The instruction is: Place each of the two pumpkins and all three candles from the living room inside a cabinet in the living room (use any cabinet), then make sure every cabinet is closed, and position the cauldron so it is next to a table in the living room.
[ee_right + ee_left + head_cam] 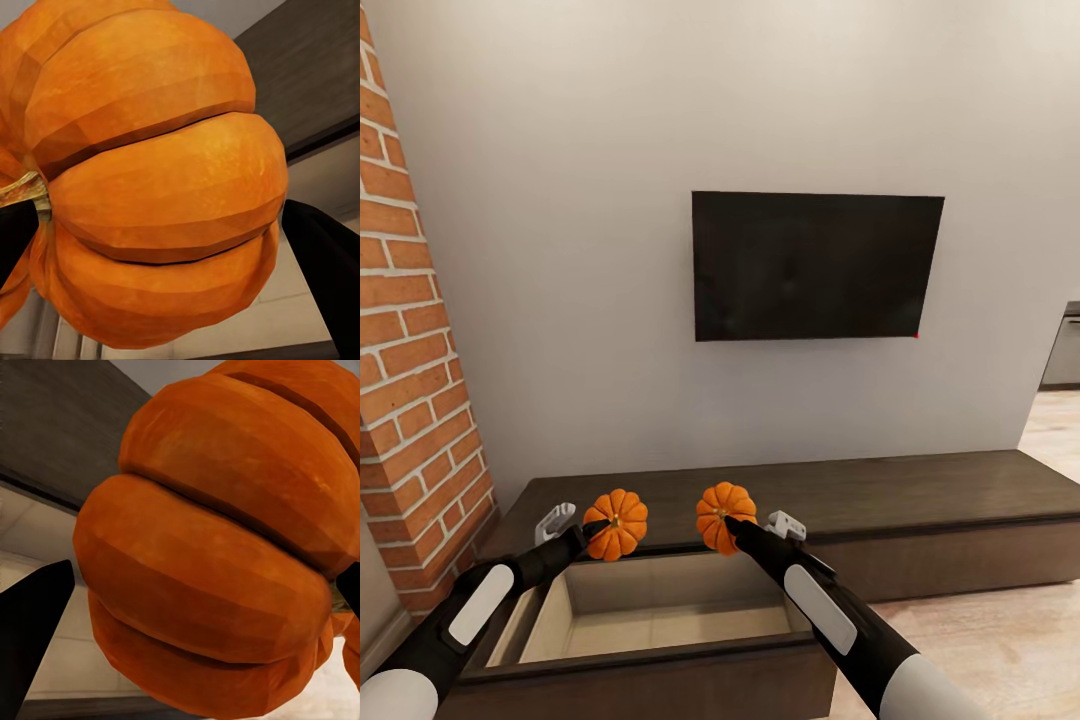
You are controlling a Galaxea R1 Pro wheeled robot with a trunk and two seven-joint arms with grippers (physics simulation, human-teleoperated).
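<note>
Two bright-orange ribbed pumpkins hang side by side above the cabinet (920,495), a long low dark-brown unit along the wall. My left gripper (600,528) is shut on the left pumpkin (618,523), seen close up in the left wrist view (217,547) between dark fingers (30,630). The right pumpkin (724,514) sits in my right gripper (728,522), also shut; the right wrist view shows it large (150,180) with its stem to one side. The cabinet's left compartment (660,625) is pulled out and open, its pale interior bare. Both pumpkins hover over its back edge.
A red brick pillar (410,350) stands at the left, close to my left arm. A black TV (815,265) hangs on the grey wall above the cabinet. Light wooden floor (1010,650) lies to the right, with a doorway and another unit (1063,350) at far right.
</note>
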